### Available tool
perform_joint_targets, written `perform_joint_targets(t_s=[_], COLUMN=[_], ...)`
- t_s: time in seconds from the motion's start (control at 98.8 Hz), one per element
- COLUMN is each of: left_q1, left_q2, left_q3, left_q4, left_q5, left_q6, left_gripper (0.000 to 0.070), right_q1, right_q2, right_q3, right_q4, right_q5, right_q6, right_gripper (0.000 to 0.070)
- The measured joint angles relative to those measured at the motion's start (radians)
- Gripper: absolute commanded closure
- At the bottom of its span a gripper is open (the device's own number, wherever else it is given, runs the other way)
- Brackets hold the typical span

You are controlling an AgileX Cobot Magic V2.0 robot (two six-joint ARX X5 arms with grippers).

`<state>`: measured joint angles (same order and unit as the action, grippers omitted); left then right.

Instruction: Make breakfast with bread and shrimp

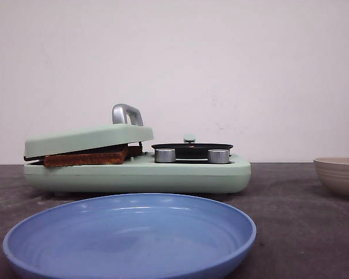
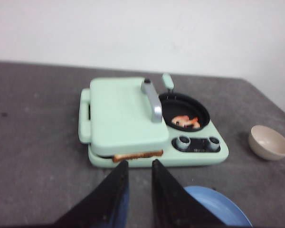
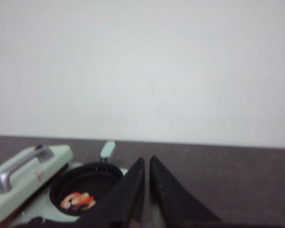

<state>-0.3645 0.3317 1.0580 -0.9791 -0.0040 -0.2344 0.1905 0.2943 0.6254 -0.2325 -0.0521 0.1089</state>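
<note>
Right now the bread sits inside the mint-green breakfast maker, clamped under its lid at the left middle of the front view, with only its dark brown crust edge showing in the gap. From the left wrist view the same crust peeks out along the near edge of the press, just above the gripper tips. The shrimp lie in the small black pan on the right half of the appliance, a few pink-orange curls bunched near its middle.

Neither arm holds anything. The left gripper hangs just short of the machine with its jaws a narrow way apart and nothing between them; the right gripper hovers above and to the right of the pan, its jaws almost together and also empty.

By my reckoning both foods are cooking, or done, and serving comes next. The blue plate waits bare at the bottom centre of the front view, and a beige bowl stands off at the right edge. The next move probably calls for the left arm to take the silver handle and lift the lid, so the toast can be brought out to the plate.
</note>
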Motion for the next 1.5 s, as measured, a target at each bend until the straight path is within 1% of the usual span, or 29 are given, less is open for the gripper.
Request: perform_joint_targets(t_s=[0.375,0.668,0.84,0.921,1.002,1.073,1.124,1.256,1.397,1.499], left_q1=[0.000,0.000,0.000,0.000,0.000,0.000,0.000,0.000,0.000,0.000], left_q2=[0.000,0.000,0.000,0.000,0.000,0.000,0.000,0.000,0.000,0.000], left_q3=[0.000,0.000,0.000,0.000,0.000,0.000,0.000,0.000,0.000,0.000], left_q4=[0.000,0.000,0.000,0.000,0.000,0.000,0.000,0.000,0.000,0.000], left_q5=[0.001,0.001,0.001,0.001,0.001,0.001,0.001,0.001,0.001,0.001], left_q6=[-0.017,-0.017,-0.017,-0.017,-0.017,-0.017,-0.017,-0.017,-0.017,-0.017], left_gripper=[0.0695,0.0695,0.0695,0.0695,0.0695,0.0695,0.0695,0.0695,0.0695,0.0695], right_q1=[0.000,-0.001,-0.026,-0.068,-0.114,-0.146,-0.154,-0.152,-0.152,-0.152], right_q2=[-0.027,-0.027,-0.055,-0.061,-0.061,-0.065,-0.080,-0.157,-0.249,-0.288], right_q3=[0.000,0.000,-0.024,-0.069,-0.164,-0.274,-0.351,-0.505,-0.600,-0.612], right_q4=[0.064,0.064,0.074,0.102,0.165,0.223,0.238,0.212,0.200,0.105], right_q5=[0.000,0.000,0.002,0.029,0.071,0.077,0.080,0.078,0.078,0.079], right_q6=[0.000,0.000,0.000,-0.003,-0.007,-0.008,-0.008,-0.007,-0.007,-0.007], right_gripper=[0.0691,0.0691,0.0691,0.0691,0.0691,0.0691,0.0691,0.0691,0.0691,0.0691])
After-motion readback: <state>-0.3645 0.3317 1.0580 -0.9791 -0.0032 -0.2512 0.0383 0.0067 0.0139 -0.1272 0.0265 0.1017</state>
